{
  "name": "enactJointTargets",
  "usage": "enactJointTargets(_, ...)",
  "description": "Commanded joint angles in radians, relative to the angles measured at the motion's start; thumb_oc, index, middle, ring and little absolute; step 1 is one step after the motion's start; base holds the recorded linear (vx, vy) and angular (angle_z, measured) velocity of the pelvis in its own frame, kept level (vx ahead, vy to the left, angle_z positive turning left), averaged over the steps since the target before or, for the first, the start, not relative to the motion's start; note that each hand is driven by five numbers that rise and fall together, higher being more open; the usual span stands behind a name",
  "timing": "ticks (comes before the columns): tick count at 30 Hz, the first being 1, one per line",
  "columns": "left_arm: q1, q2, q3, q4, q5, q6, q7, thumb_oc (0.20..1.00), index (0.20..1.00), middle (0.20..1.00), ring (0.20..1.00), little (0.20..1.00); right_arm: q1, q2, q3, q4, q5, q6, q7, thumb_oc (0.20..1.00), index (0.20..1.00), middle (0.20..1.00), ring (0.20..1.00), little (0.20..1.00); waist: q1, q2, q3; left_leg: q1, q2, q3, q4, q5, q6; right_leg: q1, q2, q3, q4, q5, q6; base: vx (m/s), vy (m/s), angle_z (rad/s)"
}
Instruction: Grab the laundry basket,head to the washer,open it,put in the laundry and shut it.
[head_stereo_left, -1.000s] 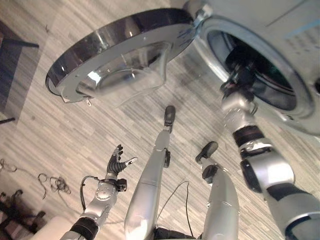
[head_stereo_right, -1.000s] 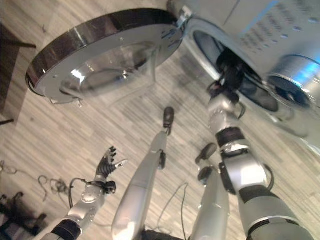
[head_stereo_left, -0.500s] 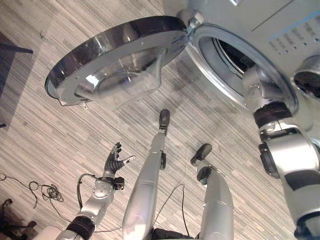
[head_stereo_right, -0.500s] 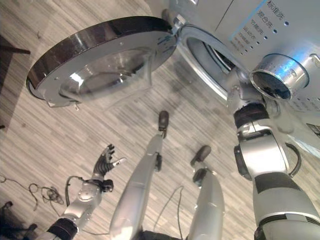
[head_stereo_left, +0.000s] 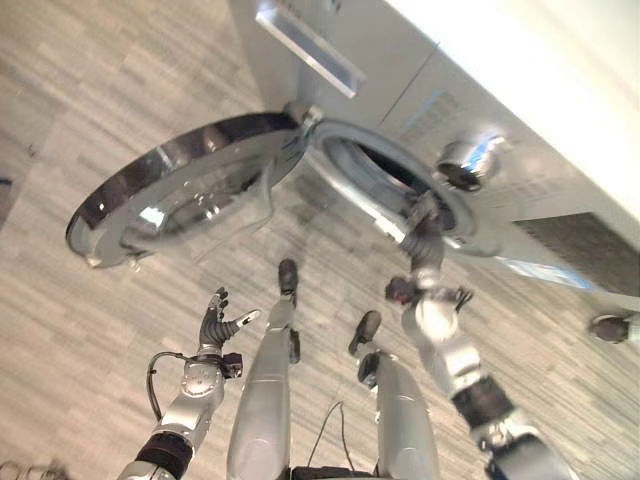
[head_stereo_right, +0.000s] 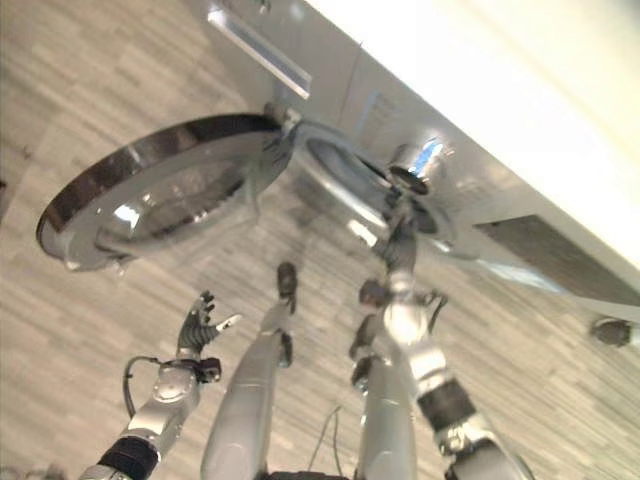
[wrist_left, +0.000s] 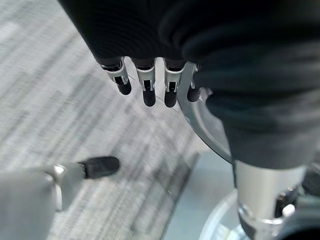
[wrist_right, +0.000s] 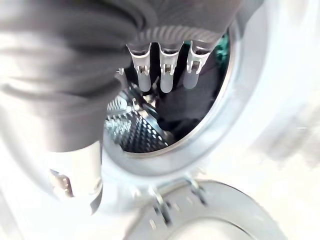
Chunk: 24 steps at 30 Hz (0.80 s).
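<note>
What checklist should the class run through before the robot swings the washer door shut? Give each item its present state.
1. Washer door swung fully open: ok.
2. Laundry inside the drum: ok, dark cloth lies in it.
3. Right hand empty, fingers straight: ok.
4. Right hand clear of the opening: not ok, it hangs just in front of the rim, in the door's path.
5. Left hand free to push the door: ok, open, low and apart from the door.
6. Cloth clear of the rim all round: cannot tell.
</note>
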Motion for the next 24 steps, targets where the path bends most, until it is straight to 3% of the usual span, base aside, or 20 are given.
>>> enactJointTargets(1, 0.059, -0.017, -0.021, 0.079, 0.078, 0.009, -0.023, 1.0, 1.0, 1.0, 1.0, 1.0, -0.047, -0.024, -0.001, 0.075, -0.033, 0.019, 0.121, 1.0, 1.0, 1.0, 1.0, 1.0, 0.021, 0.041, -0.052, 0.12, -0.018, -0.001, -0.017, -0.098, -0.024, 0.142, 0.035, -0.022, 0.053, -0.045, -0.01, 0.11, 0.106, 0.01)
enactJointTargets(3, 0.06, -0.021, -0.013, 0.111, 0.089, 0.011, -0.025, 1.0, 1.0, 1.0, 1.0, 1.0, -0.017, -0.02, 0.016, 0.098, -0.036, 0.034, 0.148, 1.0, 1.0, 1.0, 1.0, 1.0, 0.013, 0.036, -0.067, 0.152, -0.019, 0.004, -0.031, -0.1, -0.022, 0.162, 0.029, -0.014, 0.044, -0.019, 0.002, 0.1, 0.107, -0.08)
enactJointTargets(4, 0.059, -0.023, 0.004, 0.163, 0.097, 0.022, -0.033, 1.0, 1.0, 1.0, 1.0, 1.0, 0.051, -0.012, 0.032, 0.138, -0.022, 0.059, 0.187, 1.0, 1.0, 1.0, 1.0, 1.0, -0.001, 0.027, -0.1, 0.216, -0.023, 0.014, -0.056, -0.11, -0.017, 0.182, 0.018, 0.003, 0.062, 0.029, 0.024, 0.08, 0.098, -0.14)
enactJointTargets(6, 0.06, -0.023, 0.004, 0.163, 0.097, 0.021, -0.033, 1.0, 1.0, 1.0, 1.0, 1.0, 0.052, -0.013, 0.032, 0.138, -0.021, 0.059, 0.187, 1.0, 1.0, 1.0, 1.0, 1.0, 0.0, 0.026, -0.098, 0.22, -0.024, 0.016, -0.059, -0.109, -0.017, 0.184, 0.017, 0.004, 0.061, 0.03, 0.025, 0.08, 0.107, -0.17)
enactJointTargets(8, 0.07, -0.031, 0.026, 0.237, 0.126, 0.042, -0.044, 1.0, 1.0, 1.0, 1.0, 1.0, 0.152, -0.016, 0.027, 0.169, -0.023, 0.096, 0.24, 1.0, 1.0, 1.0, 1.0, 1.0, -0.03, 0.03, -0.128, 0.324, -0.037, 0.018, -0.084, -0.133, 0.004, 0.192, 0.001, 0.052, 0.174, 0.098, 0.041, 0.15, 0.22, -0.19)
enactJointTargets(10, 0.07, -0.049, 0.039, 0.338, 0.164, 0.058, -0.059, 1.0, 1.0, 1.0, 1.0, 1.0, 0.245, -0.033, 0.001, 0.178, -0.033, 0.116, 0.279, 1.0, 1.0, 1.0, 1.0, 1.0, -0.069, 0.036, -0.14, 0.4, -0.045, 0.021, -0.077, -0.161, 0.03, 0.188, 0.023, 0.133, 0.301, 0.137, 0.049, 0.14, 0.2, 0.05)
enactJointTargets(11, 0.072, -0.056, 0.048, 0.381, 0.196, 0.068, -0.058, 1.0, 1.0, 1.0, 1.0, 1.0, 0.275, -0.029, -0.028, 0.188, -0.058, 0.127, 0.284, 1.0, 1.0, 1.0, 1.0, 1.0, -0.077, 0.043, -0.16, 0.442, -0.037, 0.023, -0.07, -0.177, 0.035, 0.186, 0.014, 0.141, 0.312, 0.132, 0.047, 0.17, 0.131, -0.02)
enactJointTargets(14, 0.065, -0.068, 0.057, 0.433, 0.208, 0.068, -0.056, 1.0, 1.0, 1.0, 1.0, 1.0, 0.296, -0.023, -0.062, 0.211, -0.052, 0.13, 0.286, 1.0, 1.0, 1.0, 1.0, 1.0, -0.082, 0.048, -0.187, 0.48, -0.029, 0.028, -0.084, -0.182, 0.025, 0.21, 0.005, 0.124, 0.231, 0.105, 0.04, 0.13, -0.001, -0.33)
enactJointTargets(15, 0.052, -0.082, 0.067, 0.475, 0.219, 0.079, -0.059, 1.0, 1.0, 1.0, 1.0, 1.0, 0.31, -0.021, -0.099, 0.223, -0.057, 0.139, 0.275, 1.0, 1.0, 1.0, 1.0, 1.0, -0.091, 0.049, -0.216, 0.507, -0.014, 0.034, -0.093, -0.178, 0.013, 0.231, -0.016, 0.081, 0.077, 0.119, 0.032, 0.12, -0.081, -0.29)
enactJointTargets(17, 0.049, -0.087, 0.07, 0.486, 0.226, 0.082, -0.057, 1.0, 1.0, 1.0, 1.0, 1.0, 0.32, -0.022, -0.11, 0.225, -0.061, 0.141, 0.273, 1.0, 1.0, 1.0, 1.0, 1.0, -0.099, 0.048, -0.224, 0.535, -0.013, 0.031, -0.095, -0.189, 0.008, 0.247, -0.022, 0.081, 0.006, 0.136, 0.039, 0.12, -0.074, -0.3)
enactJointTargets(19, 0.025, -0.104, 0.066, 0.512, 0.243, 0.083, -0.056, 1.0, 1.0, 1.0, 1.0, 1.0, 0.341, -0.019, -0.144, 0.245, -0.052, 0.15, 0.272, 1.0, 1.0, 1.0, 1.0, 1.0, -0.125, 0.034, -0.248, 0.588, -0.023, 0.013, -0.098, -0.218, -0.003, 0.283, -0.034, 0.135, -0.178, 0.199, 0.068, 0.17, -0.109, 0.09)
enactJointTargets(24, -0.008, -0.116, 0.054, 0.521, 0.252, 0.079, -0.058, 1.0, 1.0, 1.0, 1.0, 1.0, 0.385, -0.017, -0.175, 0.357, -0.157, 0.172, 0.239, 1.0, 1.0, 1.0, 1.0, 1.0, -0.166, 0.016, -0.259, 0.629, -0.035, -0.013, -0.076, -0.248, -0.002, 0.268, -0.054, 0.2, -0.232, 0.3, 0.105, 0.07, -0.085, 0.48)
